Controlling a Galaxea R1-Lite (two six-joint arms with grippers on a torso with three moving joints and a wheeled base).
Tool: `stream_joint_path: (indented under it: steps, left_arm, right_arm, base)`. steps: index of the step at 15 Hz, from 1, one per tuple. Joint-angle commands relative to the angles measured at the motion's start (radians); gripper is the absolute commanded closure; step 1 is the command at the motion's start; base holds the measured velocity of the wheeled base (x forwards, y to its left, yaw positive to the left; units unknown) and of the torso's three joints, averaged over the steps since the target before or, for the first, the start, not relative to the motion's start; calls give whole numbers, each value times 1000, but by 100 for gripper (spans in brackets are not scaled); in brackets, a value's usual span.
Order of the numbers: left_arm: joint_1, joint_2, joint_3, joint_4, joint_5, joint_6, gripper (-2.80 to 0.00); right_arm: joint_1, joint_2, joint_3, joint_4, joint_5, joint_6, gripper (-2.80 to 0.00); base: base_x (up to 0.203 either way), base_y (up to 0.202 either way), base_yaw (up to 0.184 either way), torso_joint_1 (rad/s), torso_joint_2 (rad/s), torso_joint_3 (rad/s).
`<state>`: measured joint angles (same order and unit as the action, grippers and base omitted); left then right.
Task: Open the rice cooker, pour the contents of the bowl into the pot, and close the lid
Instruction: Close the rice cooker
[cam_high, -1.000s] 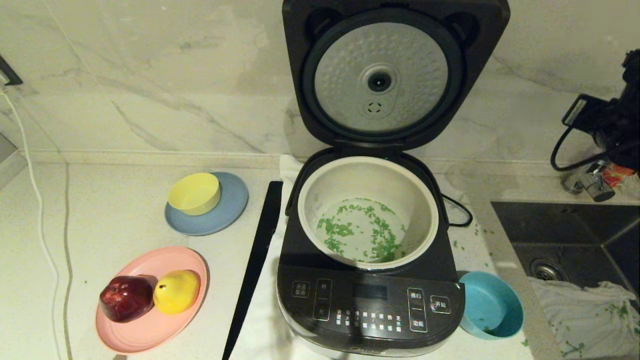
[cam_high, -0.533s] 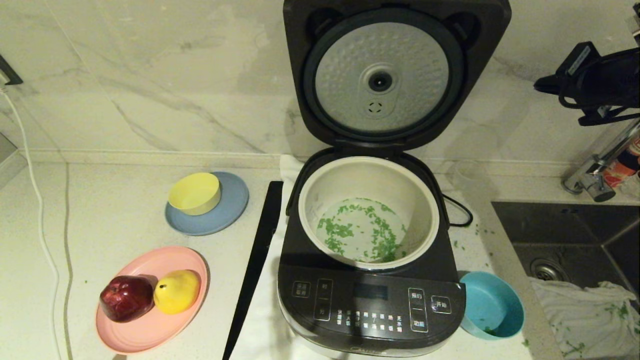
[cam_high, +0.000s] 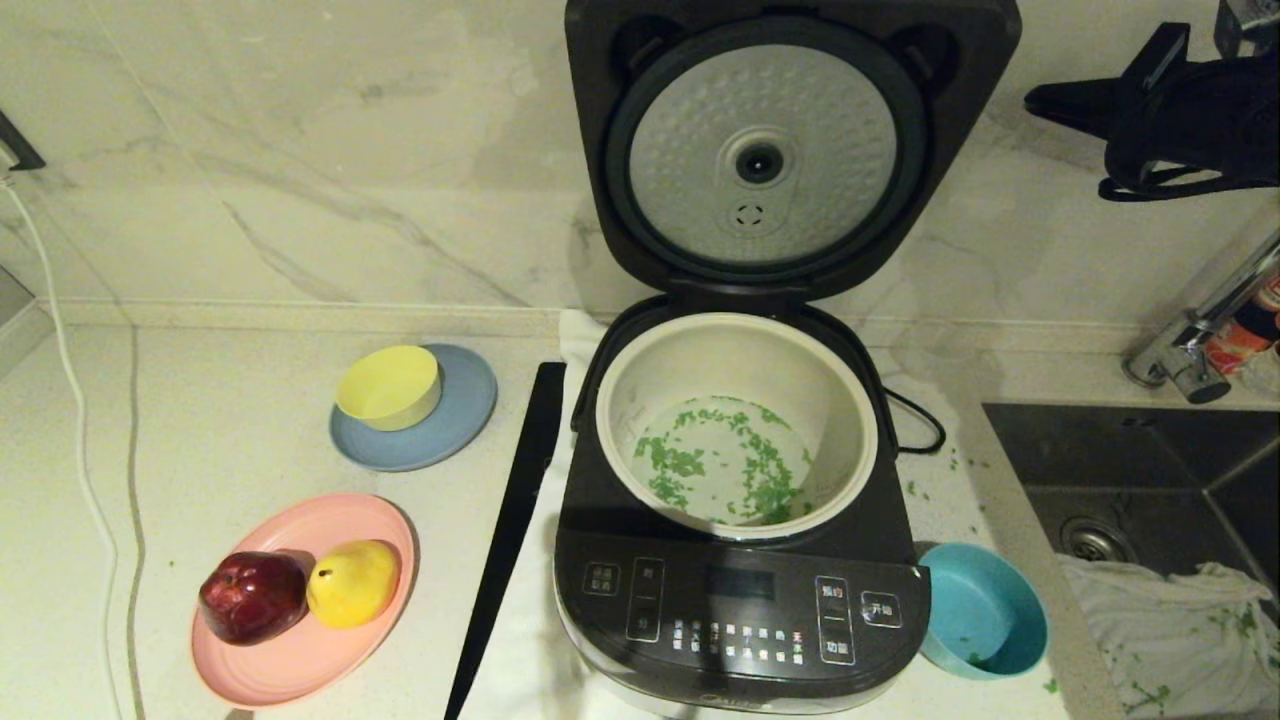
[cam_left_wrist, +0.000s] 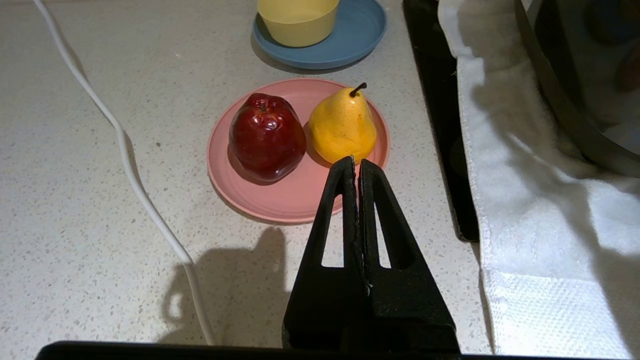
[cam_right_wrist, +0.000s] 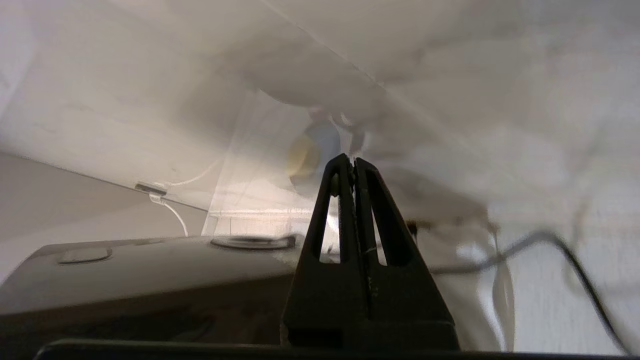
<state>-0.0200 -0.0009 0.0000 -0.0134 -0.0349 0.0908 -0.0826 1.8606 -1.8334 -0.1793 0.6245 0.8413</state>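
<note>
Standing wide open w/ lid (cam_high: 765, 150) up, rice cooker (cam_high: 740, 600) has greens (cam_high: 725, 465) in pot (cam_high: 737, 345), bowl (cam_high: 980, 610) beside it near-empty; only closing left, right gripper (cam_high: 1040, 100) pinched shut on nothing, prob. heading behind lid.

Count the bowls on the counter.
2. A small yellow plastic bowl sits on the round blue plate, left of the dark grey rice cooker; a teal-blue plastic bowl sits at its front right.

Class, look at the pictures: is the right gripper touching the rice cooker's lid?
Apart. The head view shows marble wall between the right gripper and the raised lid.
</note>
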Motion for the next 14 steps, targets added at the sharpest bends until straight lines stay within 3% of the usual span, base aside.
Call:
stream_joint_path:
  steps: [1,4,8,14]
  left_arm:
    - [0,-1,8,0,0,0,0]
    - [0,-1,9,0,0,0,0]
    - [0,-1,8,0,0,0,0]
    - [0,-1,8,0,0,1,0]
  right_arm:
    - [8,64,-6,-86,27,4,0]
    - [34,81,-11,-147,88,5,0]
    - [92,132,-95,-153,92,7,0]
    - [138,166,-98,-158,93,1,0]
  base:
    - [0,0,0,0,0,0]
    - [0,0,0,0,0,0]
    - [0,0,0,0,0,0]
    - [0,0,0,0,0,0]
